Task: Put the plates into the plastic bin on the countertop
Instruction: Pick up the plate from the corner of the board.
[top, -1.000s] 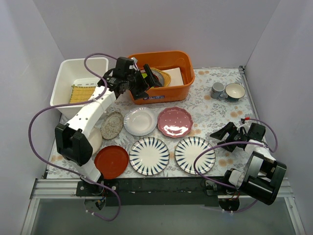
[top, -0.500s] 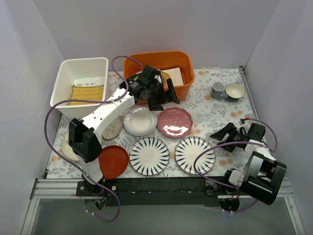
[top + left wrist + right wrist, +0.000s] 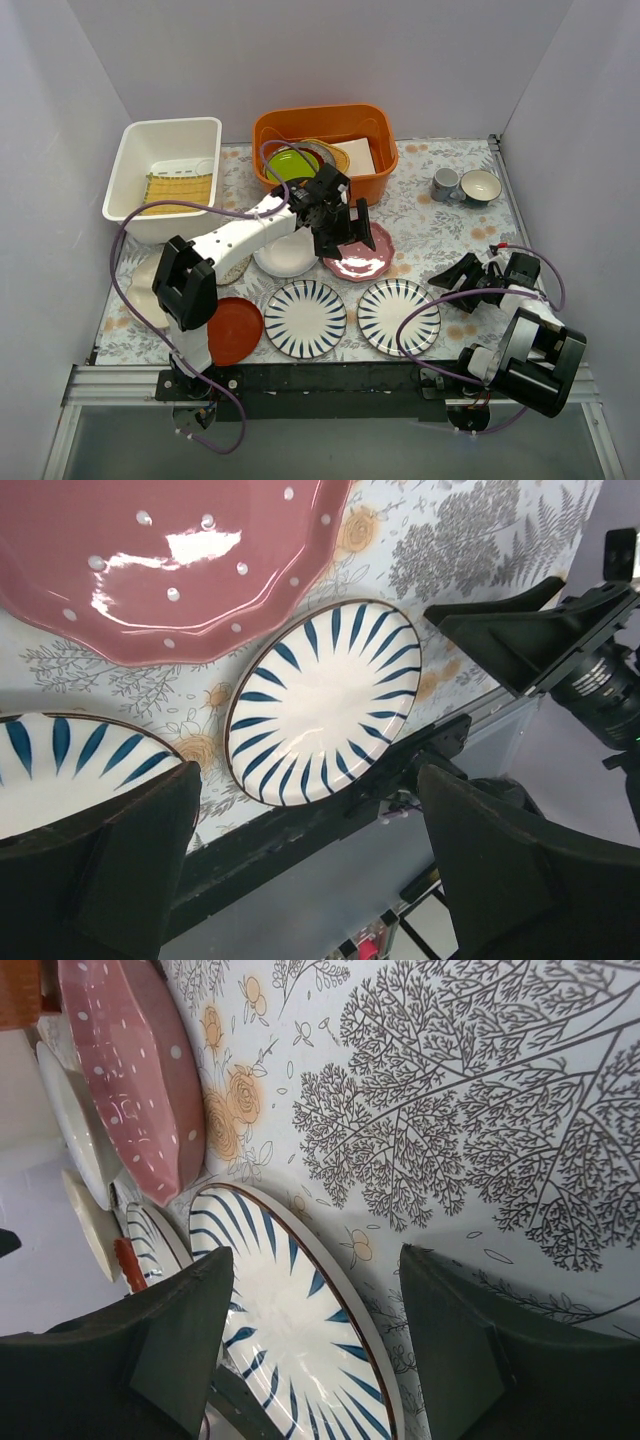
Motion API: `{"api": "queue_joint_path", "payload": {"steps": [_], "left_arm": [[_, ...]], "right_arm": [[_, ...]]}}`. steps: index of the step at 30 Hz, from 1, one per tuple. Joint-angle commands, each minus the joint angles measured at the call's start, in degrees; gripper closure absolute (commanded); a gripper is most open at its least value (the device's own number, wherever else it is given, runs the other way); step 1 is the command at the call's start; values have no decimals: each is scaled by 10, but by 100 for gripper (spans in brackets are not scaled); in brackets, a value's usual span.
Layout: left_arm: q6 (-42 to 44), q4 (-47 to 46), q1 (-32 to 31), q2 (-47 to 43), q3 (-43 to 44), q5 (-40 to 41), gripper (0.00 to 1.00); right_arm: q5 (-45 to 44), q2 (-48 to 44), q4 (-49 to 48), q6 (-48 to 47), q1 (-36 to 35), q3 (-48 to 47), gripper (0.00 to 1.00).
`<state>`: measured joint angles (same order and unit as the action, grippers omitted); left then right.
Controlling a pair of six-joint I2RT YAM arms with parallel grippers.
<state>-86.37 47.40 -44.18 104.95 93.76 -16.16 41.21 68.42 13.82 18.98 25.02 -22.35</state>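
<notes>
My left gripper (image 3: 345,240) hangs open and empty over the pink scalloped plate (image 3: 366,263), which also shows in the left wrist view (image 3: 170,560). Two blue-striped plates (image 3: 305,318) (image 3: 398,315) lie near the front edge. The plain white plate (image 3: 283,258), the red-orange plate (image 3: 230,330) and the speckled oval plate (image 3: 236,270) lie further left, the last partly under the arm. The white plastic bin (image 3: 130,150) stands at the back left of the countertop (image 3: 420,225). My right gripper (image 3: 458,275) is open, low beside the right striped plate (image 3: 290,1330).
An orange tub (image 3: 325,185) at the back holds a lime-green plate (image 3: 292,163) and other items. Two cups (image 3: 465,187) stand at the back right. A yellow mat (image 3: 180,188) lies inside the bin. Walls close in on three sides.
My left arm has swung from the orange tub's left end rightward and nearer, and now hovers over the pink plate. The right arm has stayed in place.
</notes>
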Motion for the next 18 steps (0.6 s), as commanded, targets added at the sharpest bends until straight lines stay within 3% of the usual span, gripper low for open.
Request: {"api": "queue_joint_path", "payload": {"steps": [1, 11, 18], "left_arm": [[-6, -8, -19, 13, -13, -26, 11], [-19, -29, -28, 26, -27, -45, 11], [-23, -40, -28, 20, -37, -51, 11]], "right_arm": [[-35, 11, 52, -6, -19, 16, 25], [-83, 30, 79, 12, -89, 12, 34], [-133, 67, 94, 20, -100, 4, 52]]}}
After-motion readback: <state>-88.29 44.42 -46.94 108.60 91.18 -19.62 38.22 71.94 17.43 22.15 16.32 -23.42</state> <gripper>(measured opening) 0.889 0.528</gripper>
